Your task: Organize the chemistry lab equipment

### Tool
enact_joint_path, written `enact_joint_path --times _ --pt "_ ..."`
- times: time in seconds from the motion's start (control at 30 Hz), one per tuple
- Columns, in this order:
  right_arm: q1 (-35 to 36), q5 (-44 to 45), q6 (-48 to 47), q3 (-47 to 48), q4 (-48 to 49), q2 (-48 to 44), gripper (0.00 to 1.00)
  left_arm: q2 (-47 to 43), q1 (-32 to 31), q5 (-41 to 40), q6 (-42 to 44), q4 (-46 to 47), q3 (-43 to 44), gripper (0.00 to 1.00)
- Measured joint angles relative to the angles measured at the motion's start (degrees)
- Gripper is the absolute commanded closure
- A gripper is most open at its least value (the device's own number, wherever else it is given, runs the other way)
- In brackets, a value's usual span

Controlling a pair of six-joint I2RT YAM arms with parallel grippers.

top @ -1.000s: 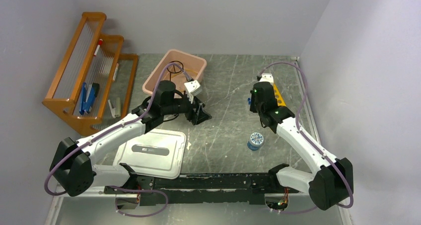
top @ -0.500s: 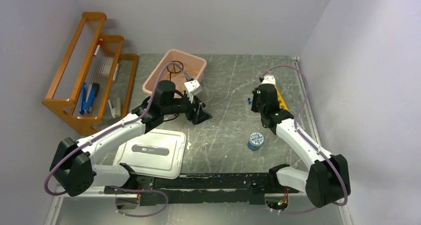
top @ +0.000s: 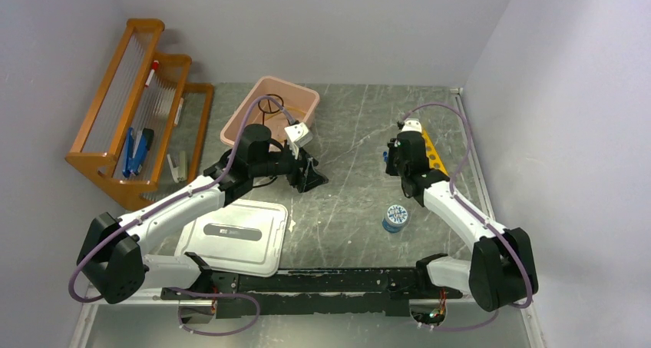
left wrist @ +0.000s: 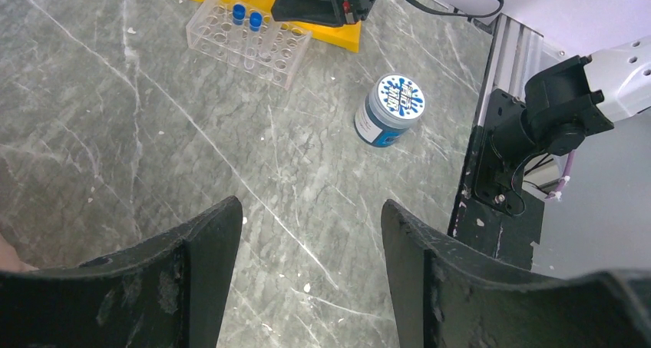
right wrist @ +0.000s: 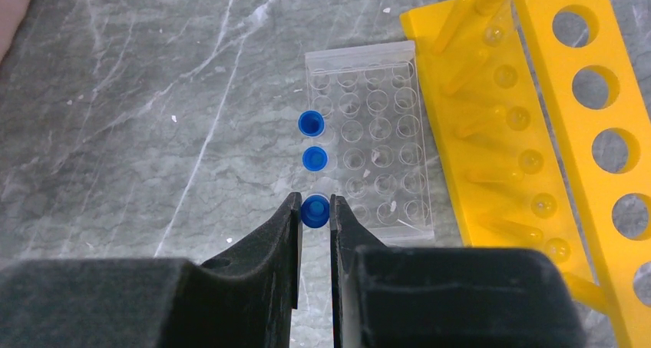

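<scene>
Top external view: fixed high behind the arm bases, tilted down and forward over the whole desk (top: 353, 179), distant enough to frame both arms end to end. Left wrist view: set behind the wide-apart left pincer (left wrist: 311, 210), raised well above the desk and aimed obliquely across it toward the right arm, taking in the blue-lidded jar (left wrist: 391, 110), the clear vial tray (left wrist: 249, 37) and the yellow tube rack (left wrist: 349, 39). Right wrist view: looking almost straight down past the right pincer (right wrist: 315, 207), very near the surface, a blue-capped vial (right wrist: 315, 212) large between its fingers, sharing that tray and rack with the left wrist view.
</scene>
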Motion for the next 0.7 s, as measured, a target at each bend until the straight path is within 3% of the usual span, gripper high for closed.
enact_joint_path --times 0.3,0.7 --pt "-0.02 0.26 -0.44 0.0 -0.04 1.84 0.84 0.24 0.0 0.2 -0.02 0.02 0.0 0.3" --pt "-0.02 0.2 -0.26 0.02 -1.09 4.98 0.62 0.33 0.0 0.42 -0.02 0.02 0.0 0.3"
